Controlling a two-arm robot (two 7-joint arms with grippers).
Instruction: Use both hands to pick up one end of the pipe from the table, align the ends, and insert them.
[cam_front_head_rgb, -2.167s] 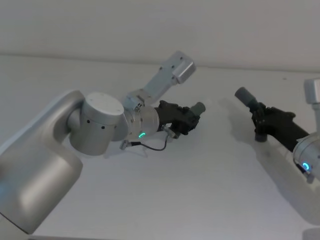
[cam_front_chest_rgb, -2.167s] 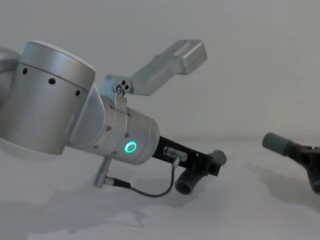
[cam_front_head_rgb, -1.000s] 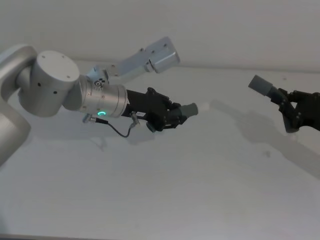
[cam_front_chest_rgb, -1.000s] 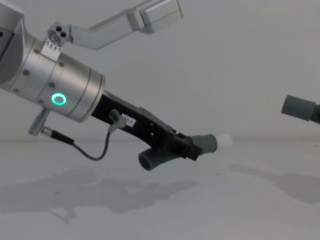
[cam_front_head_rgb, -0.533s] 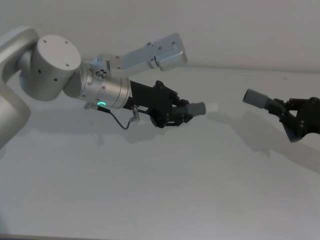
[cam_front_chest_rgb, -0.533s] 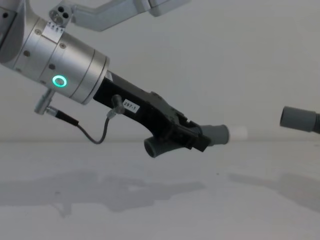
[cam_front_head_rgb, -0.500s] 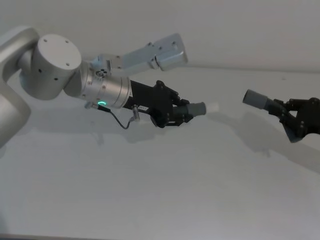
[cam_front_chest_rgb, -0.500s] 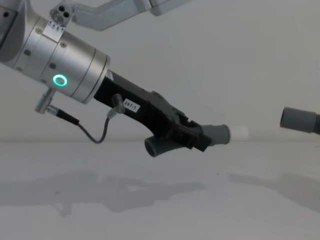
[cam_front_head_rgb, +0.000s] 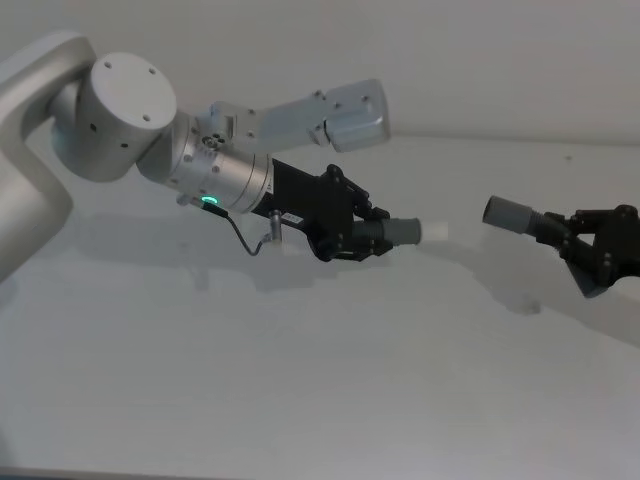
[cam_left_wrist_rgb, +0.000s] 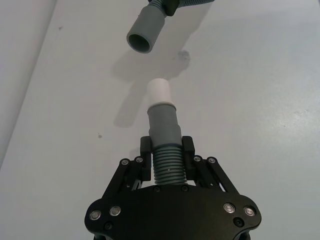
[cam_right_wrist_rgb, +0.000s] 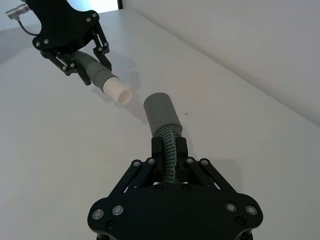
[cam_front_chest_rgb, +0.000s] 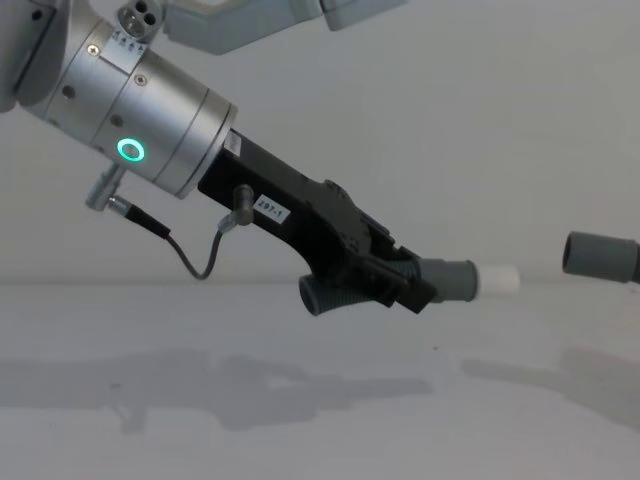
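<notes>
Jaws clenched, left gripper (cam_front_head_rgb: 362, 237) on white-tipped grey pipe (cam_front_head_rgb: 405, 231), right gripper (cam_front_head_rgb: 572, 241) on socket piece (cam_front_head_rgb: 510, 214)

Plain pale wall (cam_front_head_rgb: 480, 50), soft light — faint shadows

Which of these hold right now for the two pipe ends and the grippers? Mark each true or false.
1. The white tip sits inside the grey socket. False: open space separates them, so nothing is inserted yet.
2. The left gripper is shut on the white-tipped pipe. True.
3. The right gripper is open and empty. False: its fingers are closed on the ribbed part of the socket pipe.
4. Both pipes are held up off the table. True: each casts its shadow on the surface below it.
</notes>
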